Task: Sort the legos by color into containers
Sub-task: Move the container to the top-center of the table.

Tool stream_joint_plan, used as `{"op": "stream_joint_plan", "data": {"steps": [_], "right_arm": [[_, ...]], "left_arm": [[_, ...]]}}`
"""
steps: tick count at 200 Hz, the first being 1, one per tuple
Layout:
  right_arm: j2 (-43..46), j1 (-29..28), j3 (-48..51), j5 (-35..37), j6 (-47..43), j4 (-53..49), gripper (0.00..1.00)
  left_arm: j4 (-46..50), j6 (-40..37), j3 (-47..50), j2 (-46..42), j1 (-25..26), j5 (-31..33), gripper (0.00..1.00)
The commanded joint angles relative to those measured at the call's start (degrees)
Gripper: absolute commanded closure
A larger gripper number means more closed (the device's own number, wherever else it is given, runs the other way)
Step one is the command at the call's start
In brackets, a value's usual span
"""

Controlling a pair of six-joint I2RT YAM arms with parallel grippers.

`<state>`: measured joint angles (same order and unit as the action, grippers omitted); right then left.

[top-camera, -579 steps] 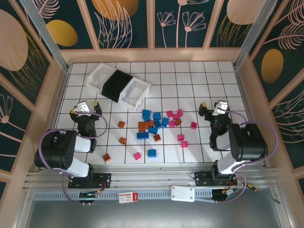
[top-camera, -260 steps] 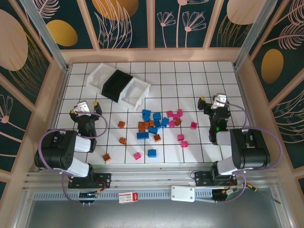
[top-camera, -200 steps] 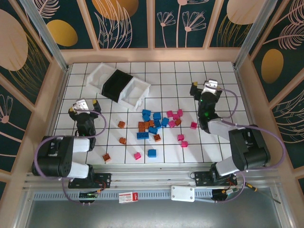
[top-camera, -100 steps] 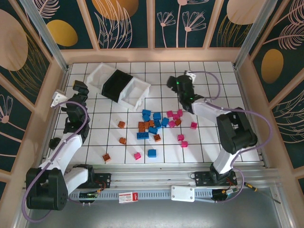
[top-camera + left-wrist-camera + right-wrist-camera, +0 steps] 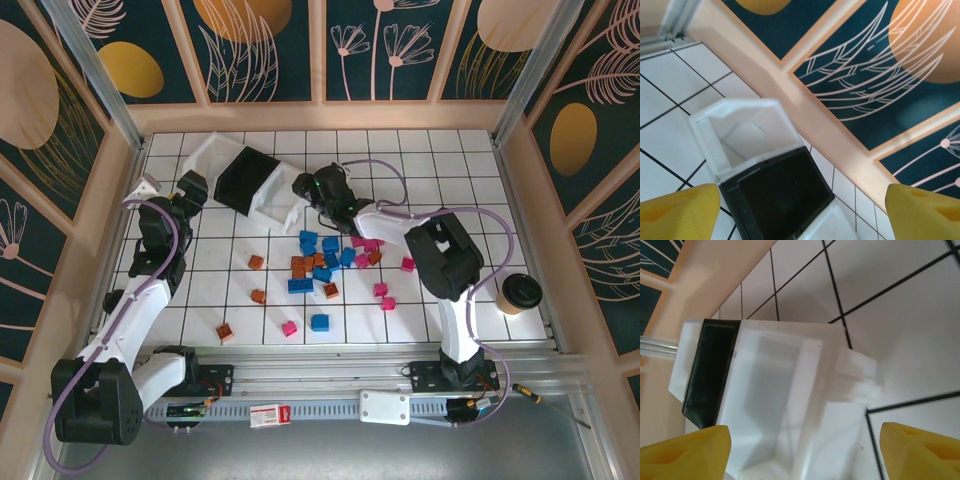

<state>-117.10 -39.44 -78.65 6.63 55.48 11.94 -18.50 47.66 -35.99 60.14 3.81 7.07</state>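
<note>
Progress is judged nil: the legos (image 5: 305,266) (blue, orange-brown and magenta pink) all lie loose around the middle of the counter (image 5: 450,170). The three containers (image 5: 243,180), white, black and white in a slanted touching row at the far left, look empty in both wrist views. The left gripper (image 5: 190,187) hangs just left of that row and the right gripper (image 5: 318,190) just beside its near white end; each has its fingers spread wide and holds nothing.

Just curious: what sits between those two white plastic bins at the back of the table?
A black rectangular open-top plastic bin sits between them, seen in the top view.
</note>
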Motion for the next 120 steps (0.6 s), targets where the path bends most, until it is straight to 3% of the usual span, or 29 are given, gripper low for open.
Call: {"op": "stream_joint_plan", "data": {"steps": [1,55,72,120], "right_arm": [[-4.41,-0.46,-6.68,-0.02,5.39,-6.80,0.27],[-11.35,-0.65,-17.39,-1.32,3.94,-18.17,0.46],[-12.26,-0.29,-19.22,-0.84,2.50,-20.83,0.55],[-12.46,3.24,-21.71,-0.49,-2.78,-25.71,0.80]], "left_arm": [[1.16,-0.36,-0.04,-0.73,0.09,-3.92,0.14],[1.34,-0.20,-0.01,-0.62,0.14,-6.22,0.13],[1.36,-0.32,-0.43,-0.33,0.14,-7.66,0.01],[2.23,-0.14,-1.61,0.84,0.18,-10.87,0.03]]}}
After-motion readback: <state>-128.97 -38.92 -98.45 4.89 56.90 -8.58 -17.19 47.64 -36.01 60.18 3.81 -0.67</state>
